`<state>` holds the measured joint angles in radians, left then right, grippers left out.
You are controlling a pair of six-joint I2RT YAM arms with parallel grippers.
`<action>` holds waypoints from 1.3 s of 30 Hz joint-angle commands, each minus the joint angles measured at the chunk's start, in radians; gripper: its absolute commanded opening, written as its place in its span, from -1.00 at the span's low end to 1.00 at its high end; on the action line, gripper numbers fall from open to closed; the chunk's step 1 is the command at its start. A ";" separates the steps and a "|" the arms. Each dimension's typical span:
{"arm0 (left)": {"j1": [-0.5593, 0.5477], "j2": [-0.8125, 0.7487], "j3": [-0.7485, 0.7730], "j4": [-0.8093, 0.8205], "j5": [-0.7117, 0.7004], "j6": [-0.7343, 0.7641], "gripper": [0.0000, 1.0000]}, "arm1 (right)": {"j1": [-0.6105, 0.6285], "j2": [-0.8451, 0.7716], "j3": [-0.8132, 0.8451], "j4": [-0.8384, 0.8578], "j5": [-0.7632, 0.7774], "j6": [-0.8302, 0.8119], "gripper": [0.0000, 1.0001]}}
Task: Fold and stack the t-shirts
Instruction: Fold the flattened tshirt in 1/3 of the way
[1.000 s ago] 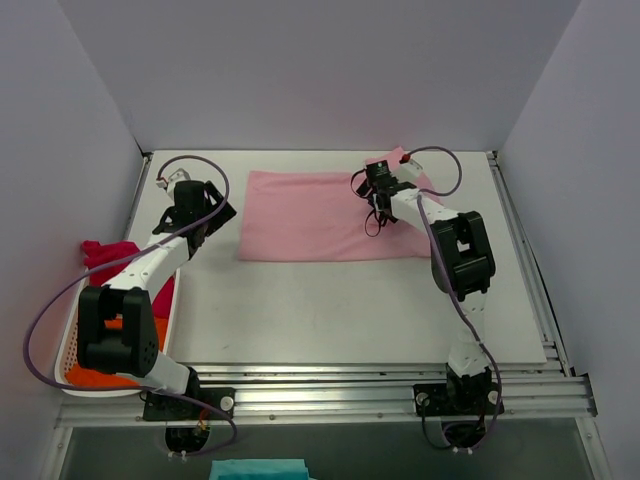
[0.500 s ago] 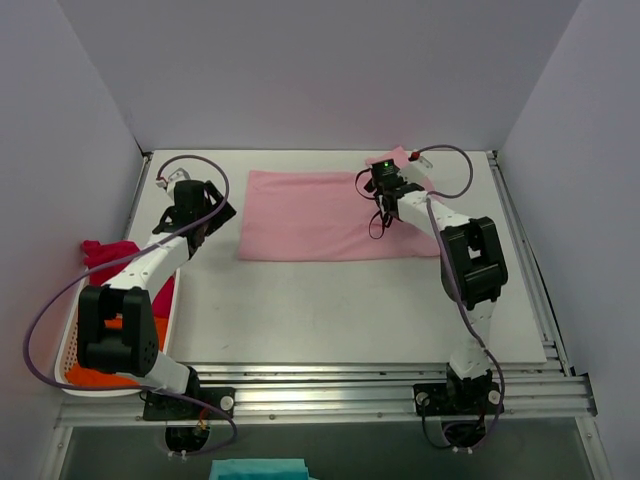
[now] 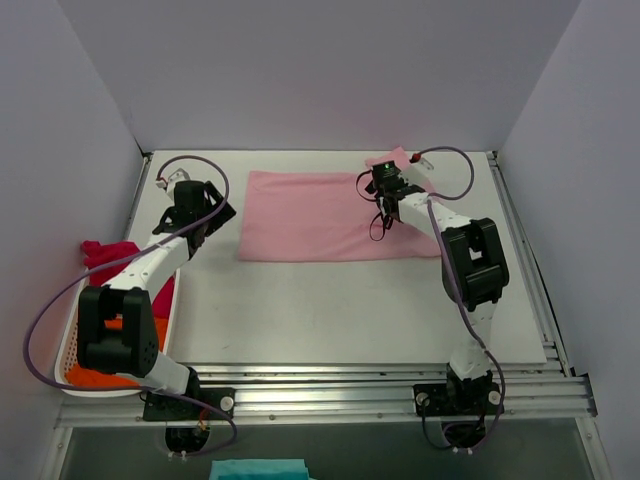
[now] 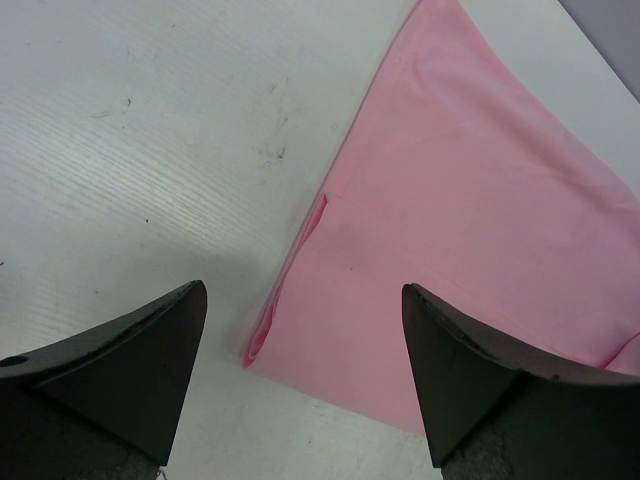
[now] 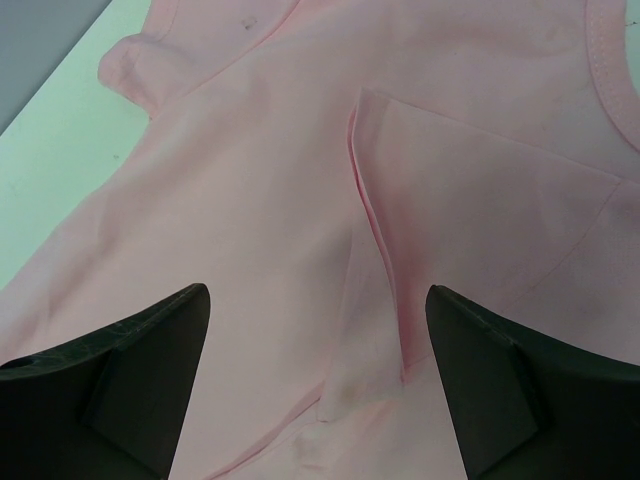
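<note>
Pink t-shirt (image 3: 310,215) lies spread flat at far centre of worktop (image 3: 330,310). Left hand (image 4: 300,385) has fingers apart, well above bare worktop just off the shirt's left edge. The cloth's near-left corner shows between the fingers; contact cannot be told. Right hand (image 5: 315,375) has fingers apart, directly over the shirt's far right end, a folded flap (image 5: 470,200) beneath it. Magenta-red t-shirt (image 3: 105,252) is draped over the basket (image 3: 68,345) rim at left. Orange t-shirt (image 3: 95,378) lies inside the basket.

Basket (image 3: 68,345) at table's (image 3: 330,310) left edge
</note>
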<state>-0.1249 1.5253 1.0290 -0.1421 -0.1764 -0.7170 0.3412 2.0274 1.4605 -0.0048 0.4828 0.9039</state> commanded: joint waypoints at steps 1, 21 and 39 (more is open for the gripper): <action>0.002 -0.025 0.013 0.018 -0.012 0.017 0.75 | -0.004 0.025 -0.002 -0.004 0.025 0.001 0.71; 0.002 -0.007 0.014 0.022 -0.017 0.019 0.75 | -0.004 0.108 0.018 0.049 -0.006 0.020 0.71; 0.002 0.006 0.017 0.026 -0.028 0.022 0.76 | 0.018 0.171 0.115 0.045 -0.044 0.024 0.70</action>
<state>-0.1249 1.5261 1.0290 -0.1417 -0.1856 -0.7158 0.3435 2.1887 1.5272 0.0597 0.4374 0.9157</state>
